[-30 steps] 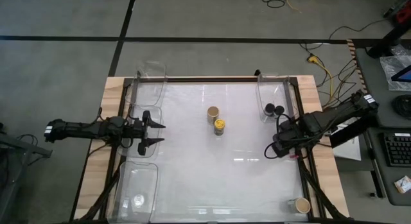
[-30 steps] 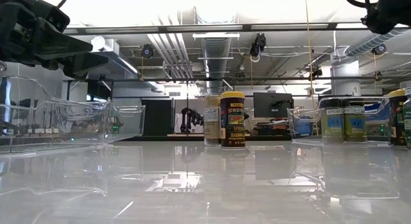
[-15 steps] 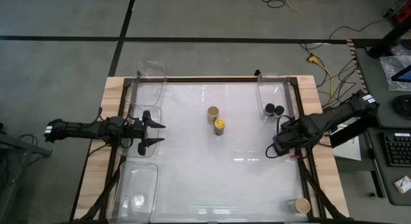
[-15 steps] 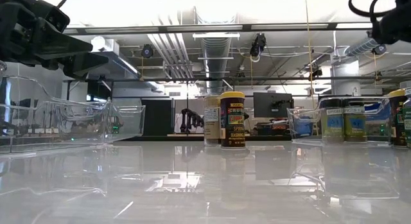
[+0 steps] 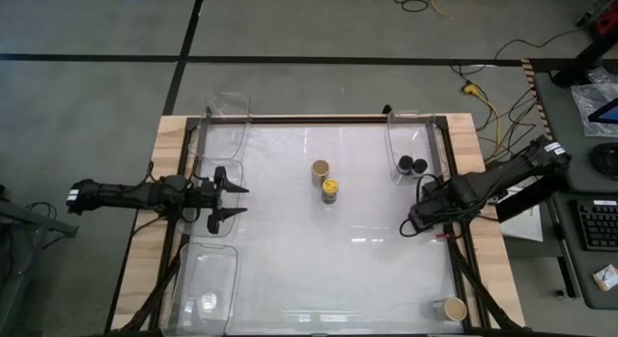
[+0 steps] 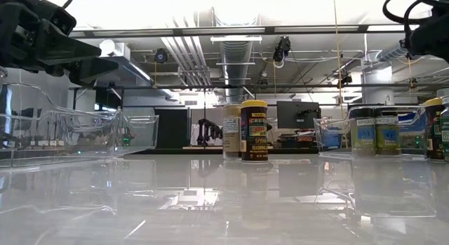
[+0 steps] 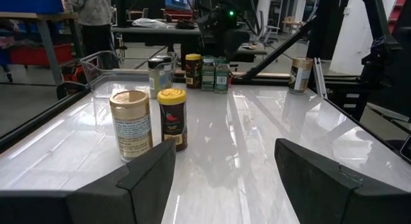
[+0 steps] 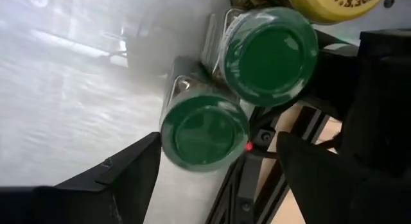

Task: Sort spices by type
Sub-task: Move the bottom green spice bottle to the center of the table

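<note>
Two jars stand mid-table, touching or nearly so: a tan-lidded jar [image 5: 321,169] and a yellow-lidded jar [image 5: 330,189] just beside it. Two black-lidded jars [image 5: 412,165] sit side by side in the clear bin [image 5: 407,125] at the far right corner. Another tan-lidded jar [image 5: 454,308] stands alone at the near right corner. Two green-lidded jars [image 8: 239,89] lie directly under the right gripper [image 5: 417,219], at the table's right edge; its jaws are apart, holding nothing. Left gripper [image 5: 232,200] hovers at the left edge over the middle one of three empty clear bins [image 5: 208,289], jaws wide apart. Table [image 5: 319,269] glossy white, wood-rimmed. Workshop behind, a person standing there [image 7: 90,9].
</note>
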You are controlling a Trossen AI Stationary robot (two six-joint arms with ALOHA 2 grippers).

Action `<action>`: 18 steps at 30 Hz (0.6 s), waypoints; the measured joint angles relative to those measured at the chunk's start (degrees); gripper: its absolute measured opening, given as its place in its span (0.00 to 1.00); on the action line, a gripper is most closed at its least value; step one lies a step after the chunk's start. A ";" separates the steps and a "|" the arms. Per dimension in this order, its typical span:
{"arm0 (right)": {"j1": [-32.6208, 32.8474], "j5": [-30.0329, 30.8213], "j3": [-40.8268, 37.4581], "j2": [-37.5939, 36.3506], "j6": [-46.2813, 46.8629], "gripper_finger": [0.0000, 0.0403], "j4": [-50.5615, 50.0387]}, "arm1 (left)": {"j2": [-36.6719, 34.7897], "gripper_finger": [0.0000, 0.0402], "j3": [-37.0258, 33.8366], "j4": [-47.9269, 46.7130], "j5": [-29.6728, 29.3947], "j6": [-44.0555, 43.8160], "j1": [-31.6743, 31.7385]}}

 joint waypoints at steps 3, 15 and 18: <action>0.00 0.05 -1.61 0.04 -0.07 0.77 3.09 | -0.01 0.63 0.00 0.01 0.00 0.00 0.00; -0.02 4.46 -4.76 0.07 3.91 0.79 6.18 | 0.00 0.63 0.01 -0.01 -0.01 -0.01 0.00; -0.02 4.11 -4.81 0.07 4.98 0.75 6.21 | 0.00 0.62 0.02 -0.01 0.00 0.00 0.00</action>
